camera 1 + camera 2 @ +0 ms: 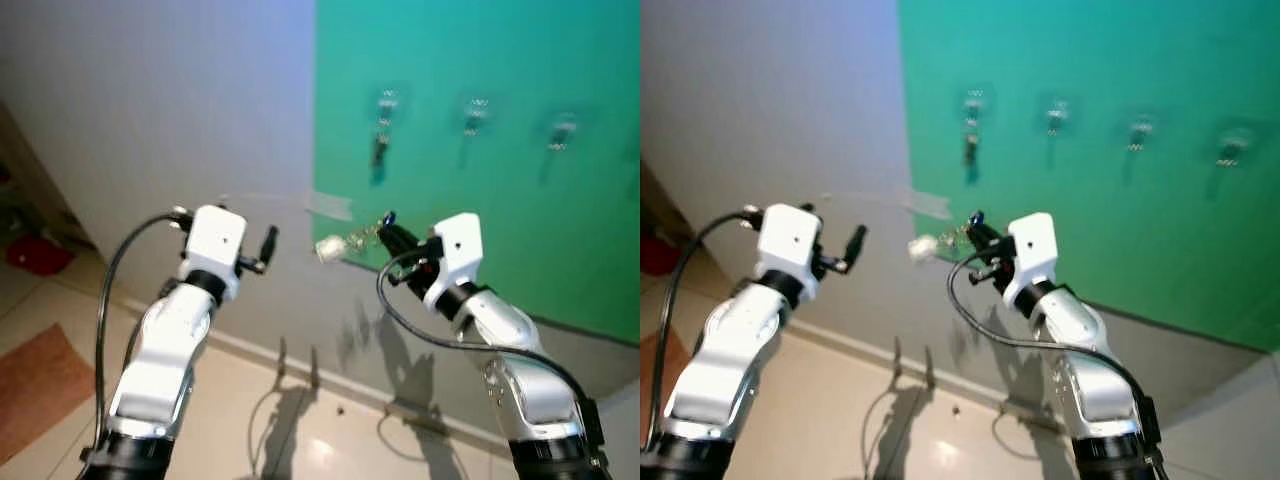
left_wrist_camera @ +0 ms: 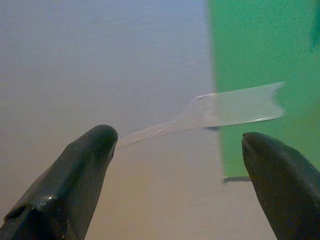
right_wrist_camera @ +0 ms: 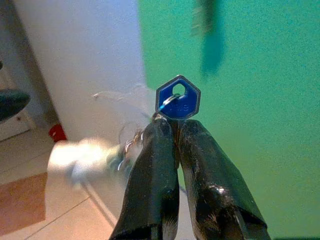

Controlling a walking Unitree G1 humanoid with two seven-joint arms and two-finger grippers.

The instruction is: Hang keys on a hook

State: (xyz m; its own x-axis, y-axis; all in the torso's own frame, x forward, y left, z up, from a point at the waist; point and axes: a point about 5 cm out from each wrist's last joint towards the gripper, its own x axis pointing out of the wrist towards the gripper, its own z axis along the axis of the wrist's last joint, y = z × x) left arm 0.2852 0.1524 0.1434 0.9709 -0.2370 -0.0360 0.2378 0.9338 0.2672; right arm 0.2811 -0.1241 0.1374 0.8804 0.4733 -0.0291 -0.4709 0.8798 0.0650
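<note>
Keys (image 3: 177,102) pinched between the closed fingers of the right gripper (image 1: 392,238), the blue hexagonal key head standing above the fingertips and a ring with a blurred pale fob (image 1: 330,247) hanging to the robot's left. Right gripper raised in front of the green panel (image 1: 520,90), below and well apart from a row of hooks (image 1: 1055,117), the leftmost hook (image 1: 971,110) already carrying something dark. Left gripper (image 2: 177,150) with fingers spread wide and empty, facing the white wall (image 1: 150,90) near a strip of clear tape (image 2: 240,106) at the panel's edge.
</note>
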